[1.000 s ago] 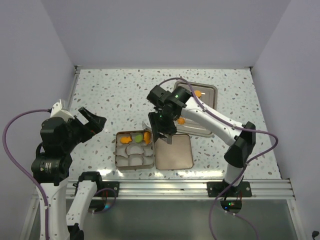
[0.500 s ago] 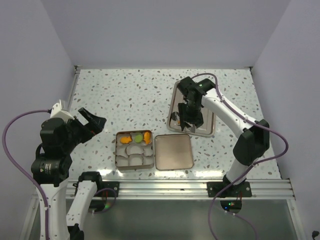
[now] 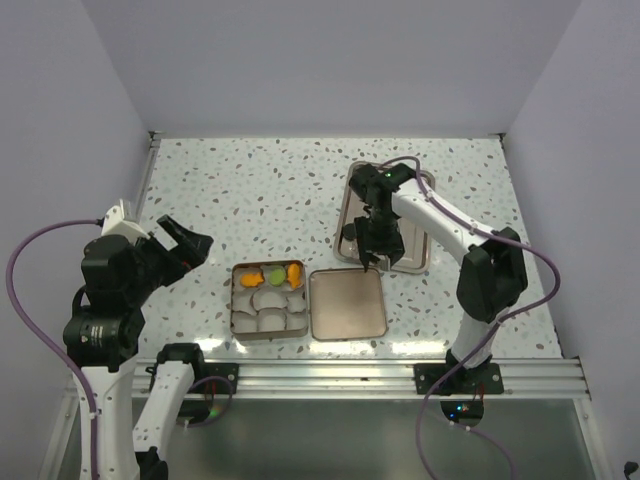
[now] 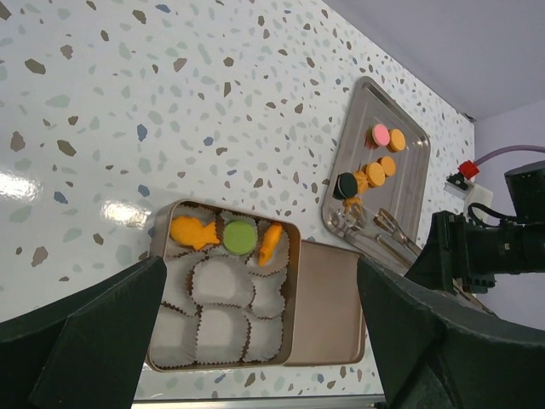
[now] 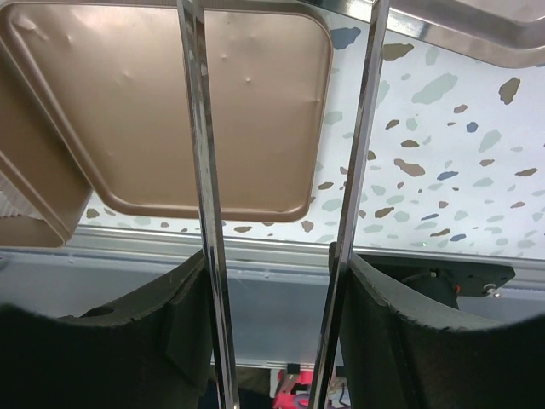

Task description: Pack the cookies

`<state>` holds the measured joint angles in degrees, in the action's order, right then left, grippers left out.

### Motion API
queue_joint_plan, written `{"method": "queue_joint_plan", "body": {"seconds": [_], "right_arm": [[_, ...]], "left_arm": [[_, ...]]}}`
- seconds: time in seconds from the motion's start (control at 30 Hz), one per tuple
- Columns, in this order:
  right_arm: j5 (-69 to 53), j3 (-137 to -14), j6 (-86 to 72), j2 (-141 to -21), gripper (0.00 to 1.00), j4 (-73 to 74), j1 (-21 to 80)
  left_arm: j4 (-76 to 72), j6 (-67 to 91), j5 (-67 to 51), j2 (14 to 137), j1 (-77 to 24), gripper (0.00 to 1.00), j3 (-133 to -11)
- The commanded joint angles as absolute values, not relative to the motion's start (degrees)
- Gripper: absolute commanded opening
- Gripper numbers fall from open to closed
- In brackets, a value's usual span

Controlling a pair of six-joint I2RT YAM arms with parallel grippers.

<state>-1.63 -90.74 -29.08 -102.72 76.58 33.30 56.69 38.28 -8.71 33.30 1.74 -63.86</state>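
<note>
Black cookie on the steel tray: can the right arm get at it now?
Probably yes. The right end effector, holding tongs, hangs over the tray's near end, and the black cookie lies uncovered nearby, though orange cookies crowd it.

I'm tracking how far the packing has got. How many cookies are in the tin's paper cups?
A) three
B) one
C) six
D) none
A: the left wrist view shows a fish-shaped orange cookie, a green cookie and a second orange cookie in the far row of the tin, and the other cups hold nothing.
</note>
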Motion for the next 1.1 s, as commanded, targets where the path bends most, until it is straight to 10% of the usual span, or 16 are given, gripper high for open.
{"method": "queue_joint_plan", "body": {"seconds": [0.0, 1.07], "right_arm": [[-1.84, -92.2, -28.21, -103.71, 0.55, 75.41, 33.05], [-4.64, -101.68, -28.65, -100.64, 0.41, 81.47, 32.17]], "left_arm": [[55.46, 36.74, -8.44, 33.66, 1.41, 1.0, -63.46], [53.88, 36.56, -8.7, 35.86, 1.41, 1.0, -65.48]]}}
